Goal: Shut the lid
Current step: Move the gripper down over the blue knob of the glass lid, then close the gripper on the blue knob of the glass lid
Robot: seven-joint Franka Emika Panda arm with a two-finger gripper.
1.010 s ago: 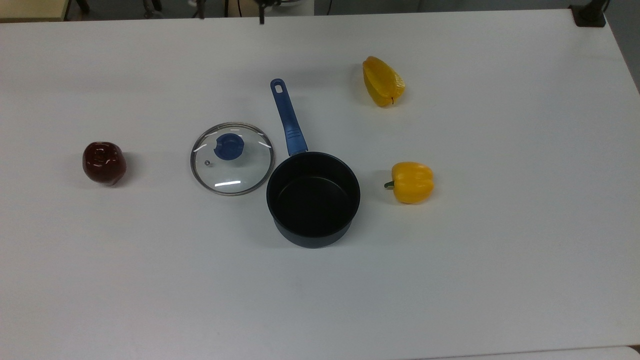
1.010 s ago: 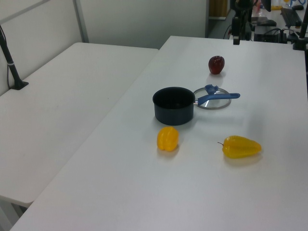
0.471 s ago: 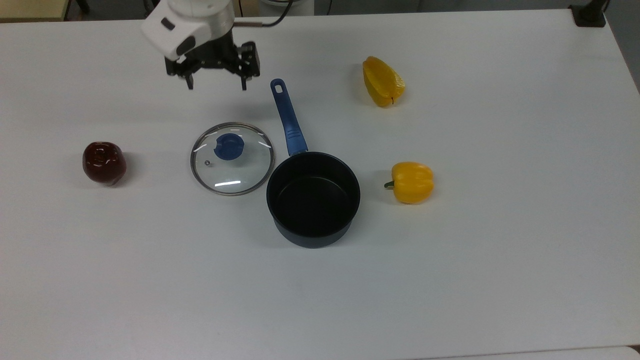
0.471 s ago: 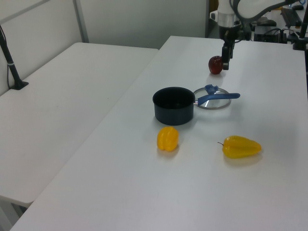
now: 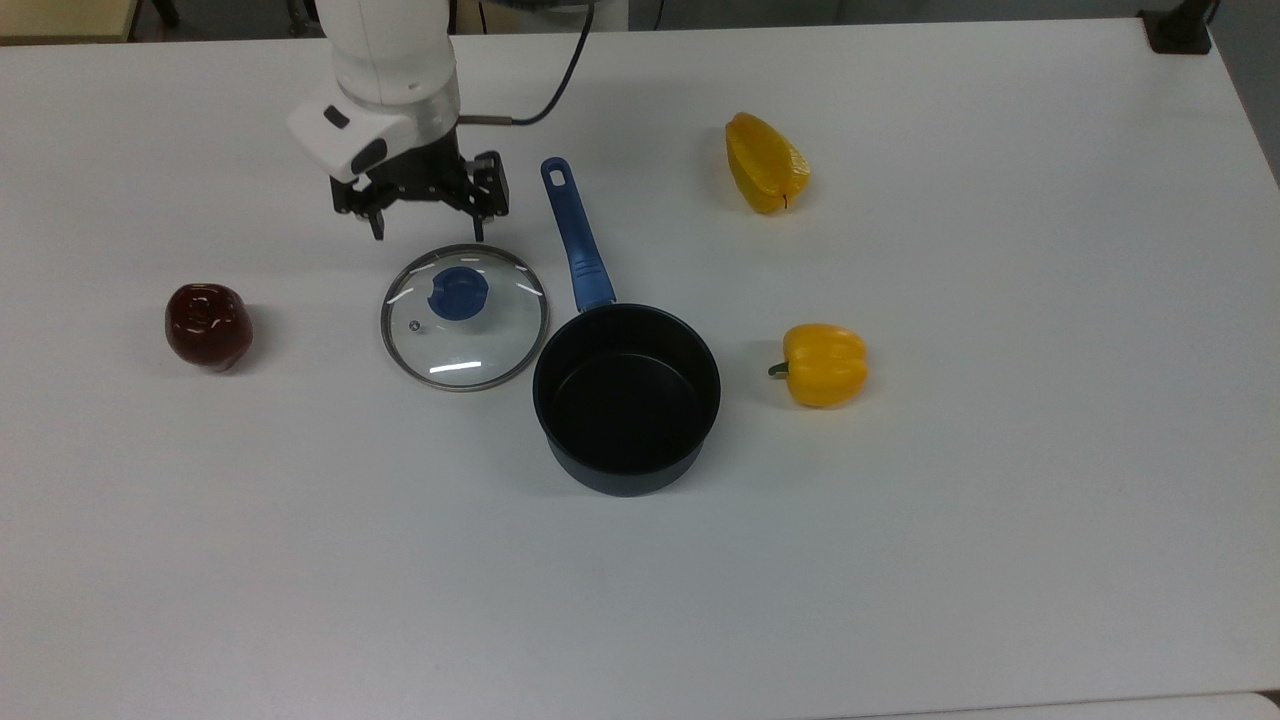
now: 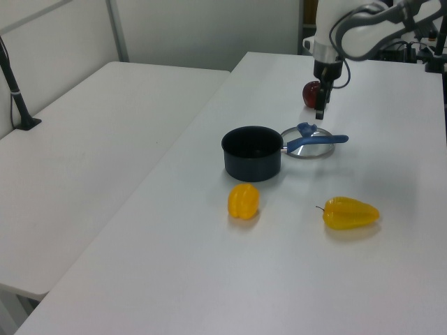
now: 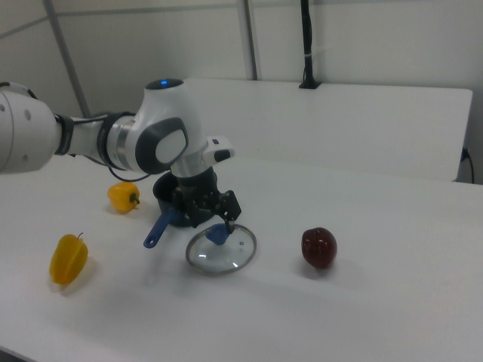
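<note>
White desk [image 5: 1000,500], second white desk beside it in the left view. Lid [image 5: 464,317] lies flat on the desk, knob [image 5: 459,292] up, just beside the pan [image 5: 627,397] on the top view's left; whether rims touch, cannot tell. Pan is open, dark inside, blue handle [image 5: 575,232] pointing to the top view's upper edge, running past the lid's right side. Pincer [image 5: 426,230] hangs above the desk just past the lid's far edge in the top view, fingers [image 5: 377,229] spread apart, pointing down, holding nothing. In the right view the pincer [image 7: 213,219] sits low over the lid [image 7: 221,251], near the knob. White arm [image 5: 385,60] comes in from the top view's upper edge. Dark red apple [image 5: 207,325] well apart on the top view's left. Two yellow peppers on the top view's right: one [image 5: 823,364] near the pan, one [image 5: 765,163] farther up.
</note>
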